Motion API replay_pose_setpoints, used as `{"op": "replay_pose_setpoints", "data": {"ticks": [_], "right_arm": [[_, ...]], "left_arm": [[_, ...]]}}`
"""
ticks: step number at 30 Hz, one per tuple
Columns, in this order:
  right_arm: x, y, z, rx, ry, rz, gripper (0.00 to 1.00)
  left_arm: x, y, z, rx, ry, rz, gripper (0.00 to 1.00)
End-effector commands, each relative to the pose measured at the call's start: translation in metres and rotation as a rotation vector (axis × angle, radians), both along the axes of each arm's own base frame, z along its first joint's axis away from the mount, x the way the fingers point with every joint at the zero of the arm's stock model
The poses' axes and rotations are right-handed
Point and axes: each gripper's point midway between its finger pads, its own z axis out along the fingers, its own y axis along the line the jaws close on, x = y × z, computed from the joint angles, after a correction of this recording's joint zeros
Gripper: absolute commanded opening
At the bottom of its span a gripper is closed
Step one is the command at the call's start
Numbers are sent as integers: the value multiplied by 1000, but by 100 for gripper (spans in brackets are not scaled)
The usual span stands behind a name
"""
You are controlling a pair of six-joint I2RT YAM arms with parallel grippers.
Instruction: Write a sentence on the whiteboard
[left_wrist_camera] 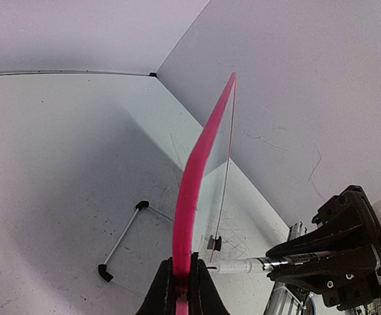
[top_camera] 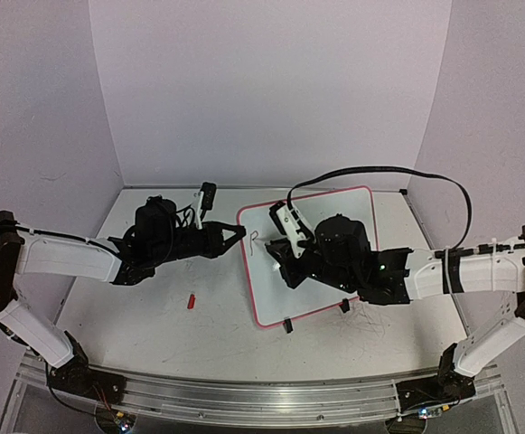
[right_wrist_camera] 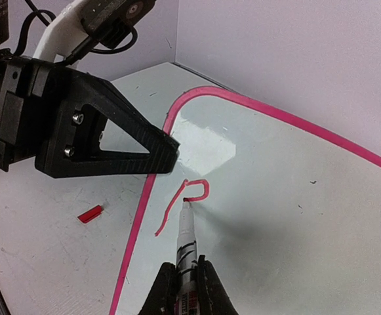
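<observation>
We are pinching the whiteboard [top_camera: 267, 294], tilted on the worktop [top_camera: 154, 307] and likely light, stiff and slippery, by its pink frame [left_wrist_camera: 190, 190] in the closed left claw [left_wrist_camera: 180, 289], while the right claw [right_wrist_camera: 185, 282], clamped on a marker [right_wrist_camera: 186, 236], is pressing its tip to a red P [right_wrist_camera: 206, 187].
</observation>
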Motion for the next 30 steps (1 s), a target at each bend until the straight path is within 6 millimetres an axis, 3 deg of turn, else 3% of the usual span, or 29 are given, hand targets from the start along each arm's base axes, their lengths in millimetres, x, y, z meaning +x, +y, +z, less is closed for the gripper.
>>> {"op": "replay_pose_setpoints", "data": {"ticks": [1, 5, 9, 13, 30], "right_arm": [[4, 12, 11, 40, -5, 4, 0], [5, 11, 16, 50, -14, -6, 0], [-3, -11, 34, 98, -45, -23, 0], [-2, -22, 24, 83, -36, -34, 0], [6, -9, 14, 74, -31, -31, 0]], "left_arm": [[-2, 4, 26, -43, -71, 2, 0], [-2, 5, 26, -43, -71, 7, 0], [-1, 7, 24, -39, -70, 14, 0], [-1, 7, 24, -36, -72, 16, 0], [-1, 6, 25, -41, -70, 12, 0]]}}
